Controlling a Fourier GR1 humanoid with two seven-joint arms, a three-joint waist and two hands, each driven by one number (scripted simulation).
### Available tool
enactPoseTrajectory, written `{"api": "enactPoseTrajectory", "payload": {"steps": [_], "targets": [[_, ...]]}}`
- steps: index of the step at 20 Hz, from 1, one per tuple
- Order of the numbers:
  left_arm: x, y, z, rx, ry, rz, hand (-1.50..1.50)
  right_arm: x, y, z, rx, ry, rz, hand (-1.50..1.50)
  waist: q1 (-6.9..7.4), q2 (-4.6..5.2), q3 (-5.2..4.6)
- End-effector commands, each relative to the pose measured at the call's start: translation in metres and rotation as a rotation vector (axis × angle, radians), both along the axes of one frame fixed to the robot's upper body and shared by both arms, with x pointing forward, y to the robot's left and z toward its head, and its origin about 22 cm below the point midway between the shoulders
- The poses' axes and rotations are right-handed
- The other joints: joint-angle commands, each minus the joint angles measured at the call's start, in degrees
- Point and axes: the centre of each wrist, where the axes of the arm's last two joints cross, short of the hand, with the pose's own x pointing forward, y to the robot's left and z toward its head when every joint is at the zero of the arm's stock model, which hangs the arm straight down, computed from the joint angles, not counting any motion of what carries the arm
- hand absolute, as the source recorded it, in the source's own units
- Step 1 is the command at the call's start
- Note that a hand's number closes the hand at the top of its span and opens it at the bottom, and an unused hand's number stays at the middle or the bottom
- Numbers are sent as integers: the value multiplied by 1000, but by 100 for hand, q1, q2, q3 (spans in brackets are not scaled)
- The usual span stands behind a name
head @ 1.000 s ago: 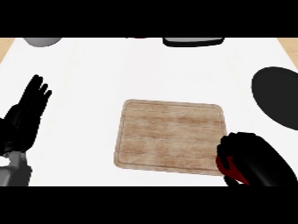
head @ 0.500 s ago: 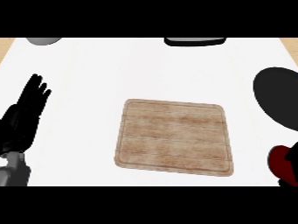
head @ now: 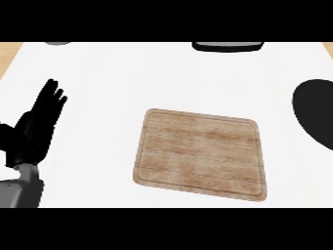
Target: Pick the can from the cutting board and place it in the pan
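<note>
The wooden cutting board (head: 199,154) lies bare in the middle of the white counter. The black pan (head: 326,115) sits at the right edge, partly cut off by the view. My left hand (head: 32,132) rests open at the lower left, fingers pointing up and away. Neither the can nor my right hand shows anywhere in the head view.
A dark object with a light rim (head: 226,46) sits at the far edge of the counter. A grey object (head: 57,43) peeks in at the far left. Wooden floor shows beyond the counter's left and right sides.
My right hand, curled round a red can at the board's lower right corner, moved right and out of view. The view also shifted a little to the left.
</note>
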Motion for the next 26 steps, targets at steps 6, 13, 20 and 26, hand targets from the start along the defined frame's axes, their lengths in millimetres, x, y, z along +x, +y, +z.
{"api": "enactPoseTrajectory", "payload": {"steps": [6,13,20,26], "targets": [[3,-9,6,-3,7,-29,0,56,-94,3,126,-28,-95,150,182,35,5],[16,-8,-5,-2,-11,-53,0,87,-126,-51,144,17,-61,150,195,69,8],[4,-11,-3,-17,-3,-57,0,117,-112,-106,113,79,16,150,311,79,17],[20,-19,5,-8,-12,-47,0,121,-103,-141,109,197,-76,150,266,108,18]]}}
